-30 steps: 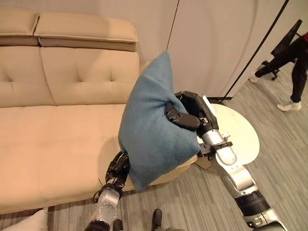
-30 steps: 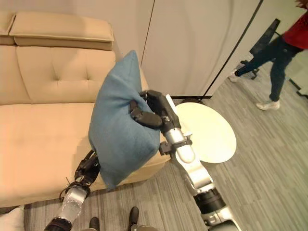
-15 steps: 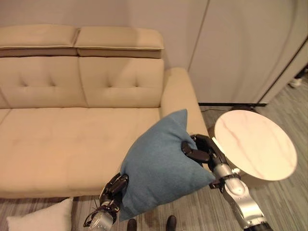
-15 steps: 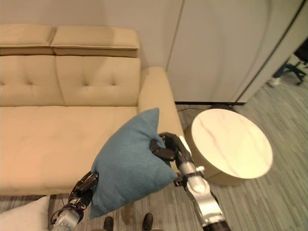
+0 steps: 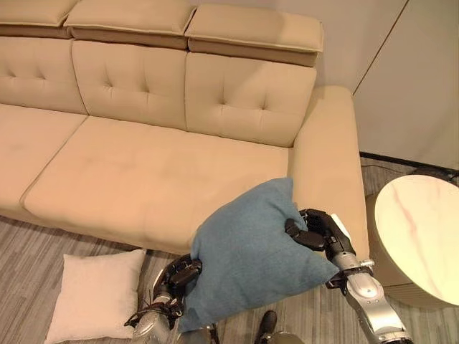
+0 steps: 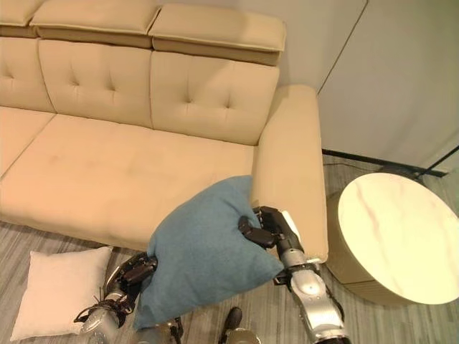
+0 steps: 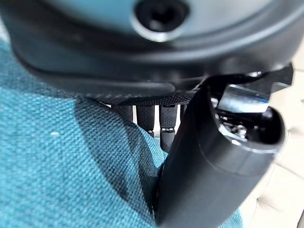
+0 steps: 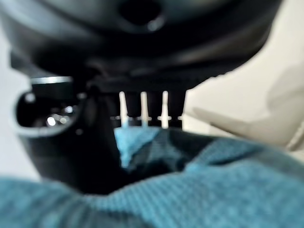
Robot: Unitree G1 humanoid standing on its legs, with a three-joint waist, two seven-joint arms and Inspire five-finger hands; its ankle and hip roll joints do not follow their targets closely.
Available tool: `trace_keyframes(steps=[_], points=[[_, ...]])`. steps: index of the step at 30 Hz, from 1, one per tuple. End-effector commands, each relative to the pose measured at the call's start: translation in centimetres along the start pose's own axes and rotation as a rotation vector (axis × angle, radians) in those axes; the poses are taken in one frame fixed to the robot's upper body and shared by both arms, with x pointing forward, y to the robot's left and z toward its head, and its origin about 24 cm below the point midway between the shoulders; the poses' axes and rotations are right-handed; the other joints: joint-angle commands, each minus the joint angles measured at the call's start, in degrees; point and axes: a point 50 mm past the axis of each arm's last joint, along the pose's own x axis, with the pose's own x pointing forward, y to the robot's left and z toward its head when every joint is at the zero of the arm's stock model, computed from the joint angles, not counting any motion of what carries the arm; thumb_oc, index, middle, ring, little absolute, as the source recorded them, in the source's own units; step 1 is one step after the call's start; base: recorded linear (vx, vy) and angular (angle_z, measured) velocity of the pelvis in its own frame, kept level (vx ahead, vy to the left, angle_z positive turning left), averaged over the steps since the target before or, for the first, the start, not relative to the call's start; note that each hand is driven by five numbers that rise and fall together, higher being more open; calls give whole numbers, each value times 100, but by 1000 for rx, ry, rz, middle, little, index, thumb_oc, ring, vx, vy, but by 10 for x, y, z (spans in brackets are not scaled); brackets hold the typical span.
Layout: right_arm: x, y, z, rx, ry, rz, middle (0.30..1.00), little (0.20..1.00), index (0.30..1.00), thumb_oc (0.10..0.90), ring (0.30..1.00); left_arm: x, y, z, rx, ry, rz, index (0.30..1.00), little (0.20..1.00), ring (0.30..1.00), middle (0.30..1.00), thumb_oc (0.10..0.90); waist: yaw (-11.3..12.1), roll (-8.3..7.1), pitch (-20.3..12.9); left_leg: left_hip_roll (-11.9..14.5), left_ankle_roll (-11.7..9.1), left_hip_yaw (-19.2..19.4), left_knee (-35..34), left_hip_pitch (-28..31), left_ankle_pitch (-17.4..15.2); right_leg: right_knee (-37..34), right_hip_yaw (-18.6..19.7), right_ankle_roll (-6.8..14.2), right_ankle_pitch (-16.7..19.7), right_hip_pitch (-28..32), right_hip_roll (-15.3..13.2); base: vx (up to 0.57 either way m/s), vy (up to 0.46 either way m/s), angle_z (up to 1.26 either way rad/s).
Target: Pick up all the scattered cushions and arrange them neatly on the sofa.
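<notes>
— Where's the blue cushion right now?

— Up in the air, in front of the sofa, near the right armrest end. The right hand has its thumb and fingers curled into the right edge, and the left hand grips the left edge. In the left wrist view the fingers and thumb pinch the blue cloth between them.

— So both hands are clamped on it. What worries you?

— The hold itself. Each hand seems to have only a fold of fabric at an edge, and the cushion sags between them. If one pinch slips, I think it swings down off the other hand and lands on the floor.

— Anything else?

— It hangs over the seat's front edge, not over the seat. Let go here and it likely slides off. There's also the round side table just beside the right arm; a wide swing could knock it.

— And the rest of the job?

— A white cushion lies on the floor near the left arm, untouched. A step forward could tread on it.
</notes>
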Motion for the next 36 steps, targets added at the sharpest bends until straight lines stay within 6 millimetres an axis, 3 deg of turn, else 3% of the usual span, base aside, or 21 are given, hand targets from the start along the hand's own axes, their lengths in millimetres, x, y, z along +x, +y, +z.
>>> trace_keyframes(steps=[1, 3, 4, 6, 8, 11, 13, 14, 15, 17, 20, 22, 25, 26, 27, 28, 29, 30, 36], points=[[21, 25, 67, 14, -339, 79, 300, 300, 300, 400, 300, 9, -67, 77, 2, -351, -331, 300, 300, 300, 300, 400, 151, -348, -539, 75, -185, -253, 263, 160, -709, 165, 313, 170, -694, 631, 114, 122, 163, -7], [22, 29, 68, 18, -342, 86, 300, 300, 300, 400, 300, 7, -64, 78, 9, -356, -320, 300, 300, 300, 300, 400, 166, -344, -514, 33, -92, -250, 188, 279, -767, 590, 462, 270, -580, 453, 19, 178, 232, 0], [22, 34, 69, 24, -348, 100, 300, 300, 300, 400, 300, 5, -60, 80, 9, -367, -311, 300, 300, 300, 300, 400, 175, -296, -473, -9, 8, -286, 70, 463, -843, 1121, 680, 381, -449, 106, 1, 220, 231, -7], [22, 35, 69, 23, -348, 100, 300, 300, 300, 400, 300, 5, -61, 80, 6, -369, -311, 300, 300, 300, 300, 400, 141, -278, -446, -26, 13, -339, 3, 561, -848, 1181, 866, 338, -513, -58, 150, 158, 117, -28], [23, 34, 70, 19, -350, 98, 300, 300, 300, 400, 300, 5, -63, 80, -6, -371, -314, 300, 300, 300, 300, 400, 15, -291, -427, -149, 34, -542, -164, 784, -883, 684, 1332, 241, -511, -420, 594, 199, 35, 0], [23, 32, 68, 15, -344, 89, 300, 300, 300, 400, 300, 6, -63, 81, 2, -379, -305, 300, 300, 300, 300, 400, -62, -303, -368, -224, 14, -682, -234, 1035, -1051, 120, 1306, 254, -179, -789, 648, 239, -21, 14], [22, 31, 67, 10, -337, 89, 300, 300, 300, 400, 300, 6, -65, 82, 4, -381, -316, 300, 300, 300, 300, 400, -91, -331, -348, -257, 11, -769, -168, 1098, -1143, -46, 1307, 255, -124, -710, 636, 182, -61, 2], [19, 28, 63, 4, -327, 77, 300, 300, 300, 400, 300, 6, -68, 79, -3, -373, -327, 300, 300, 300, 300, 400, -108, -384, -364, -274, -33, -852, 124, 1143, -1373, -137, 1366, 192, -73, -557, 646, 148, -69, 56], [19, 28, 63, 5, -327, 77, 300, 300, 300, 400, 300, 7, -68, 79, -3, -373, -327, 300, 300, 300, 300, 400, -114, -398, -376, -285, -33, -855, 129, 1117, -1357, -147, 1364, 191, -57, -574, 634, 260, -137, 72], [15, 20, 57, 2, -309, 60, 300, 300, 300, 400, 300, 5, -72, 71, -19, -347, -354, 300, 300, 300, 300, 400, -176, -423, -451, -175, -225, -763, 664, 1024, -1527, -347, 1259, 102, -104, -221, 636, 189, -135, 72], [12, 15, 54, 4, -300, 49, 300, 300, 300, 400, 300, 5, -76, 68, -23, -334, -374, 300, 300, 300, 300, 400, -214, -475, -381, 123, -528, -672, 1934, 441, -1188, -501, 1193, -68, -185, 101, 673, 99, -109, 48], [11, 15, 52, 8, -291, 52, 300, 300, 300, 400, 300, 6, -77, 67, -31, -326, -379, 300, 300, 300, 300, 400, -183, -518, -349, 191, -507, -710, 2150, 236, -1136, -581, 1242, -139, -258, 243, 717, 77, -44, 0], [10, 13, 51, 4, -287, 44, 300, 300, 300, 400, 300, 6, -77, 66, -32, -320, -374, 300, 300, 300, 300, 400, -128, -617, -340, 236, -442, -868, 1793, -43, -1240, -607, 1295, -116, -344, 340, 655, 130, 28, -11], [10, 13, 50, 9, -280, 34, 300, 300, 300, 400, 300, 5, -78, 68, -23, -329, -368, 300, 300, 300, 300, 400, -44, -601, -315, 272, -491, -1130, 1347, -127, -1013, -592, 1413, -108, -416, 427, 727, 99, 42, -6], [11, 13, 50, 9, -280, 34, 300, 300, 300, 400, 300, 5, -78, 68, -23, -329, -368, 300, 300, 300, 300, 400, -51, -612, -327, 258, -489, -1132, 1313, -132, -977, -592, 1408, -107, -409, 408, 715, 192, 114, -29], [13, 14, 51, 15, -284, 27, 300, 300, 300, 400, 300, 5, -79, 72, -24, -348, -363, 300, 300, 300, 300, 400, 67, -552, -315, 234, -593, -1622, 809, -305, -599, -566, 1578, -118, -494, 478, 828, 93, 69, -50], [13, 14, 51, 15, -284, 27, 300, 300, 300, 400, 300, 5, -79, 72, -24, -348, -363, 300, 300, 300, 300, 400, 65, -557, -311, 229, -595, -1623, 773, -280, -581, -562, 1576, -119, -501, 484, 823, 201, 145, -65], [15, 14, 53, 18, -295, 23, 300, 300, 300, 400, 300, 5, -82, 76, -31, -369, -368, 300, 300, 300, 300, 400, 114, -509, -339, 191, -622, -1990, 446, -294, -504, -509, 1730, -111, -579, 538, 890, 173, 119, -68], [16, 23, 55, 30, -298, 49, 300, 300, 300, 400, 300, 5, -79, 85, 29, -398, -357, 300, 300, 300, 300, 400, 85, -510, -575, 157, -503, -1678, 95, 241, -506, -347, 1905, 1, -604, 618, 706, 173, 171, -51]])
